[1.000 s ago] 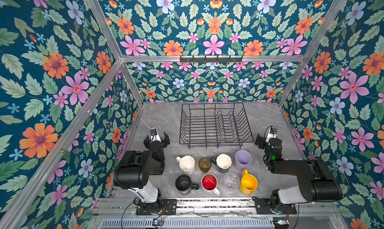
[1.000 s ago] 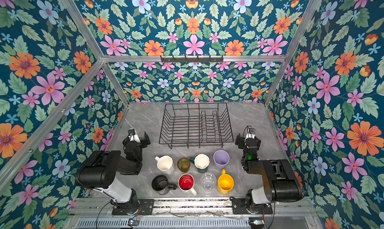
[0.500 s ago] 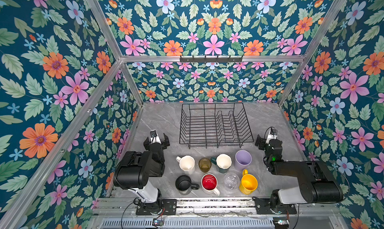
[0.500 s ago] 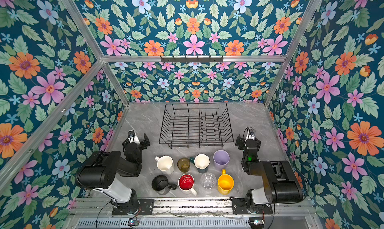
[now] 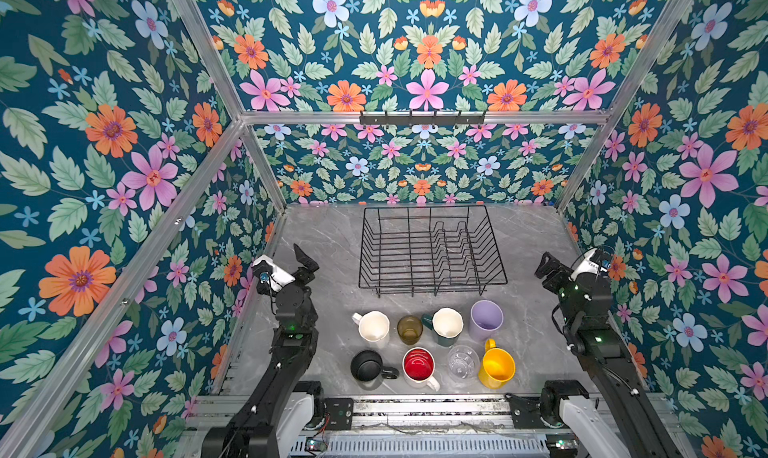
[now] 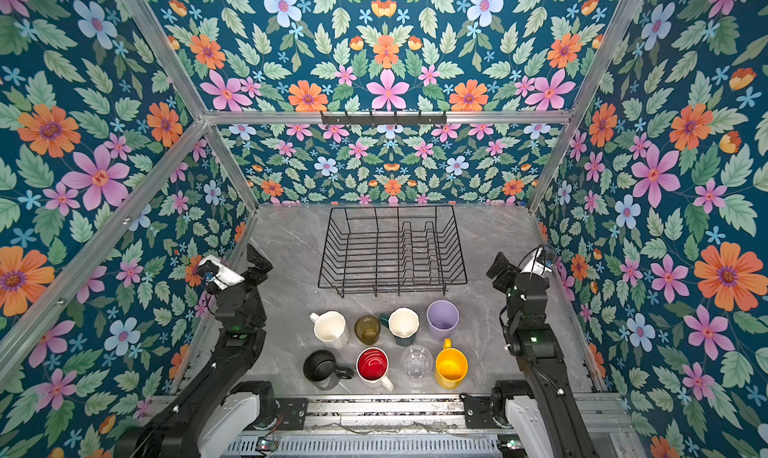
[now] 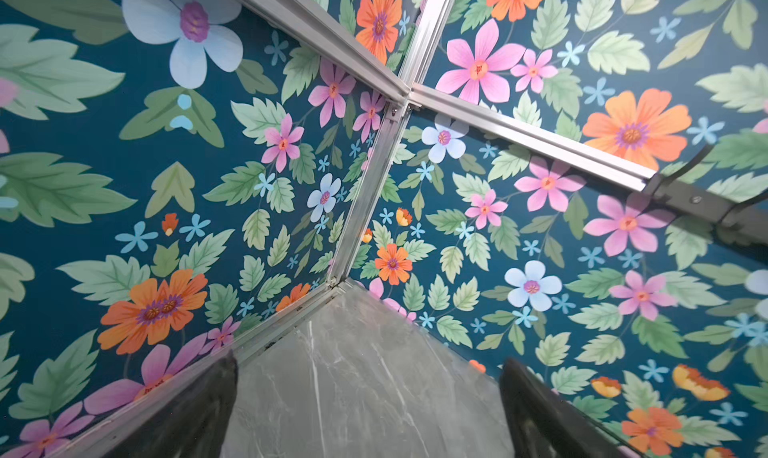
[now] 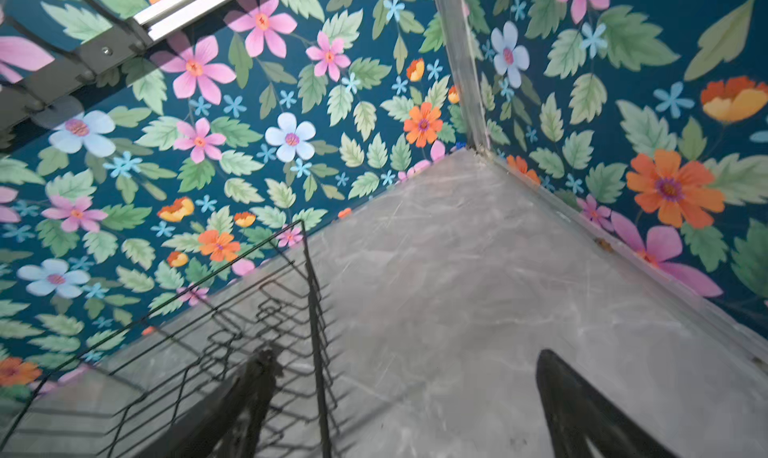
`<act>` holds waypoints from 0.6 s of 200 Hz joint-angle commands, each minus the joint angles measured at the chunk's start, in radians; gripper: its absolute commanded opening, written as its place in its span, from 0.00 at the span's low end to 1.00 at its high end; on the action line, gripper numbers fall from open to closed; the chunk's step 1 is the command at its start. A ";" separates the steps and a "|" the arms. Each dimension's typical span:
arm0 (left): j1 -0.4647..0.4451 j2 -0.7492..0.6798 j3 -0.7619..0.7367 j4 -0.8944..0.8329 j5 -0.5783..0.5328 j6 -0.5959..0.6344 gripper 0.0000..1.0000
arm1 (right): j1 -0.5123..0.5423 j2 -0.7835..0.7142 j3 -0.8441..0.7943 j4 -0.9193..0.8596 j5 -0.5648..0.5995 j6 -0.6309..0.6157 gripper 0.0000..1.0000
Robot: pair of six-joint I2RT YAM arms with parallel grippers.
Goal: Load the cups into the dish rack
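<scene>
In both top views we see the dish rack (image 5: 492,244) (image 6: 455,244) standing at the back middle of the grey tabletop (image 5: 324,236). The cups stand upright on the tabletop just in front of it, outside the wire, in two rows of four. The row nearer the rack runs, left to right: cream-white mug (image 5: 374,327), amber glass (image 5: 409,329), teal mug (image 5: 446,325), lilac tumbler (image 5: 485,319). The row in front of that one runs: black mug (image 5: 366,365), red-inside white mug (image 5: 418,365), clear glass (image 5: 462,362), yellow mug (image 5: 496,366). The left gripper (image 5: 303,265) hangs raised to the left of the rack, close to the flowered wall (image 5: 124,186) and well apart from the cups. The right gripper (image 5: 548,269) hangs likewise on the right.

In the left wrist view we find the left gripper (image 7: 370,360) spread wide, its two dark fingers (image 7: 199,410) on either side of bare tabletop, facing a corner of the flowered walls.

In the right wrist view, somewhat blurred, the right gripper (image 8: 405,356) is spread too, with only tabletop between its fingers (image 8: 582,410). A corner of the dish rack (image 8: 311,290) lies beside one finger.
</scene>
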 commanded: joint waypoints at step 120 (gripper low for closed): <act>-0.001 -0.250 0.170 -0.477 0.243 -0.162 1.00 | 0.167 0.092 0.212 -0.793 -0.334 0.066 0.70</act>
